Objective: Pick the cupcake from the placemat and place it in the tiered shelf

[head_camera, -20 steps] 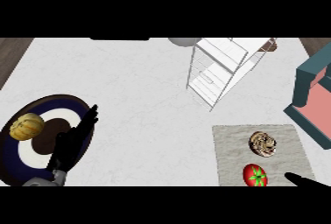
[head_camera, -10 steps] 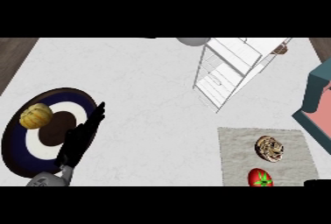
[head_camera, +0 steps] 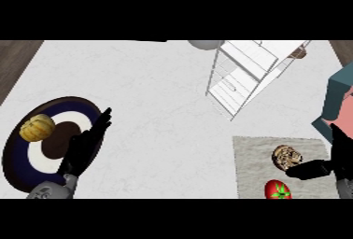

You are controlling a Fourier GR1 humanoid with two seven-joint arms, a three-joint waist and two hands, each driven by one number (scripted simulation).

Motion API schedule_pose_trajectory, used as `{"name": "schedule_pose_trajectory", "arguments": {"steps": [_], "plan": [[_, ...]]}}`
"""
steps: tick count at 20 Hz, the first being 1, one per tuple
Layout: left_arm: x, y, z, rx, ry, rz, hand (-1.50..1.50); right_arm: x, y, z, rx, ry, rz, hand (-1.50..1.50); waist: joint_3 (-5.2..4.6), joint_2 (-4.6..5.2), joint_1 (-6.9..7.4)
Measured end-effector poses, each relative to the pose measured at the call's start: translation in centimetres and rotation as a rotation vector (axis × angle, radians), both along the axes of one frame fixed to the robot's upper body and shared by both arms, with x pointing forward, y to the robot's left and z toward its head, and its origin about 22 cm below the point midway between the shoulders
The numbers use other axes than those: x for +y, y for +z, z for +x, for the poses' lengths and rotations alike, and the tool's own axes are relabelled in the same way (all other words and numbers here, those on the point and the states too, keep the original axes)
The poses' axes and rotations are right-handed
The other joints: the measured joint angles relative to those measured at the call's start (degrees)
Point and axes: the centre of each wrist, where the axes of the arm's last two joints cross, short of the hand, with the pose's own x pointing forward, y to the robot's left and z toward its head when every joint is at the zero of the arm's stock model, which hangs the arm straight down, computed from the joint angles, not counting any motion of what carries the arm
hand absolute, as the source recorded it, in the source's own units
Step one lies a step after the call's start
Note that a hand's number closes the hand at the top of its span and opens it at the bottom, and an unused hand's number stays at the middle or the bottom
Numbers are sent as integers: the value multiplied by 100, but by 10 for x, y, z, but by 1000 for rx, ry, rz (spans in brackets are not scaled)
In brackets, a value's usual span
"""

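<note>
We count one cupcake [head_camera: 286, 156] and one red tomato [head_camera: 278, 190], both on one grey placemat [head_camera: 251, 154]; one white tiered shelf [head_camera: 248, 74]; and one round plate [head_camera: 21, 156] carrying one yellow-orange bun-like item [head_camera: 36, 128]. We also log two black hands, the left hand [head_camera: 86, 148] and the right hand [head_camera: 324, 167], one teal-and-pink object [head_camera: 338, 107] cut by the right edge, and one grey rounded object [head_camera: 204, 44] at the top edge. One small brown item [head_camera: 299, 52] sits behind the shelf, kind undetermined.

Even, bright, diffuse light on white counter [head_camera: 151, 93]. Faint soft shadow beside wire shelf [head_camera: 248, 74]. No glare. Black hands read as flat silhouettes.
</note>
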Motion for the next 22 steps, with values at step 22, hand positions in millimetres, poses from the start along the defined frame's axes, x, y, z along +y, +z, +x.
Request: {"name": "schedule_pose_trajectory", "arguments": {"steps": [22], "plan": [[10, -12, -13, 18, 55, -6, 0, 37, -49, 47, 160, -17, -79, -150, 9, -73, -333]]}}
